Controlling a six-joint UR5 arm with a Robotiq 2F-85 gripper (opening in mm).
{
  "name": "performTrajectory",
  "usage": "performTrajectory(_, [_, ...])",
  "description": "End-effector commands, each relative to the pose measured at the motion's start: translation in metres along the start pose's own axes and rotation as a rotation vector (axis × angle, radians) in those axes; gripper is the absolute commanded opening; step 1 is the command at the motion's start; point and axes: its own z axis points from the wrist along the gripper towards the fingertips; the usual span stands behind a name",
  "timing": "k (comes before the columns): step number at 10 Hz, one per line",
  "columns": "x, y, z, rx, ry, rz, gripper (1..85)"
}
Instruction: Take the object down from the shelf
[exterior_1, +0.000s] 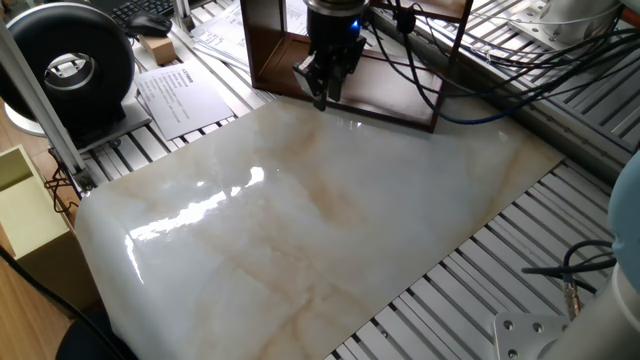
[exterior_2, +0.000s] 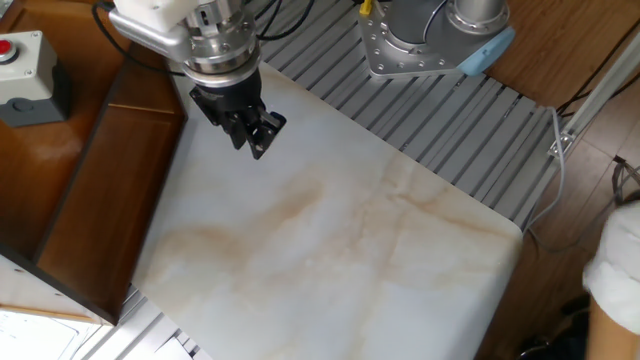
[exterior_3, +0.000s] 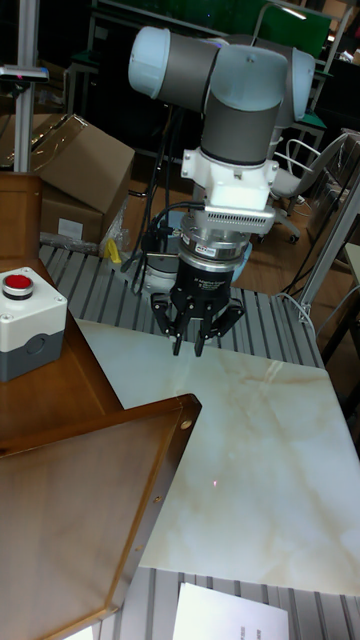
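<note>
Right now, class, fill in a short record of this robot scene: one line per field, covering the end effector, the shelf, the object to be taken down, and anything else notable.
end effector: points down, fingers partly open, nothing seen between them
position: over the marble slab, just in front of the shelf
shelf: dark wooden open frame at the slab's edge
object: the button box, in plain view
button box: stands on the shelf top, red button facing up
</note>
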Motion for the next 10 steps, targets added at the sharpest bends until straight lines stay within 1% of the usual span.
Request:
performTrajectory(1, [0.000,0.004,-0.016,-0.003,-0.014,-0.015,34.7])
performTrajectory(3, [0.016,0.011,-0.064,-0.002,0.027,-0.021,35.0])
performTrajectory(4, [0.019,0.008,-0.079,0.010,0.047,-0.029,34.3])
performTrajectory(5, [0.015,0.001,-0.079,0.037,0.033,-0.054,33.7])
performTrajectory(7, [0.002,-0.006,-0.079,0.066,-0.017,-0.068,33.7])
performTrajectory(8, [-0.006,-0.007,-0.079,0.070,-0.047,-0.072,34.0])
performTrajectory(9, [-0.010,-0.005,-0.082,0.067,-0.063,-0.078,36.3])
performTrajectory(10, [-0.002,0.001,-0.103,0.064,-0.043,-0.078,36.7])
